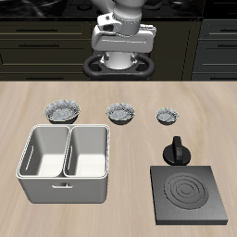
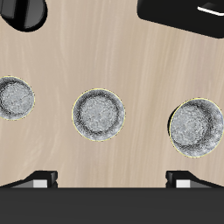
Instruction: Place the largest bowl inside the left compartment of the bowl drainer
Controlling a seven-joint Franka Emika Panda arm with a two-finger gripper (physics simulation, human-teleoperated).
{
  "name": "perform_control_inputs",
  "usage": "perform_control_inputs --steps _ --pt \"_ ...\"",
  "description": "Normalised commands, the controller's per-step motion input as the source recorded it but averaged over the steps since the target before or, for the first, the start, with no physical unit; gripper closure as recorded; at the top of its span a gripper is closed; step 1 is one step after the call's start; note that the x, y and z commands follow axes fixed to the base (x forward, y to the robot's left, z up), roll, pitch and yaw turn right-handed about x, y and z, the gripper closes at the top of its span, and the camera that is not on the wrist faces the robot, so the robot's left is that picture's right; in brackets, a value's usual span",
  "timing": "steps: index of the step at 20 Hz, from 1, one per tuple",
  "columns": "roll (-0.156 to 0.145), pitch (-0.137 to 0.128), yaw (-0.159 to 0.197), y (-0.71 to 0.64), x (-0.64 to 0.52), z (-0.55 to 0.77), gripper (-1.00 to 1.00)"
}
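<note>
Three speckled bowls stand in a row across the table. The largest bowl (image 1: 62,112) is at the end of the row, just behind the bowl drainer (image 1: 65,186); it also shows in the wrist view (image 2: 196,128). The drainer is a light grey tub with two deep empty wells, and the left compartment (image 1: 44,154) is the one farther from the stove plate. My gripper (image 1: 122,53) hangs high above the table's back, behind the medium bowl. It is open and empty, with its fingertips (image 2: 38,179) wide apart.
The medium bowl (image 1: 121,113) (image 2: 98,114) and the smallest bowl (image 1: 167,116) (image 2: 16,97) stand beside the largest. A black square stove plate (image 1: 190,195) lies near the front edge, with a black knobbed object (image 1: 176,151) (image 2: 21,13) just behind it.
</note>
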Motion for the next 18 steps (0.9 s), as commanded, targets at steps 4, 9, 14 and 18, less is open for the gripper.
perform_control_inputs --steps 4,9,14,18 --pt "-0.024 0.006 -0.026 -0.61 0.19 -0.08 -1.0" --pt "-0.032 -0.01 -0.01 -0.53 0.08 -0.01 -1.0" --pt "-0.038 -0.004 0.007 -0.55 0.04 -0.02 -1.0" --pt "0.039 -0.013 -0.005 -0.41 0.0 0.02 -1.0"
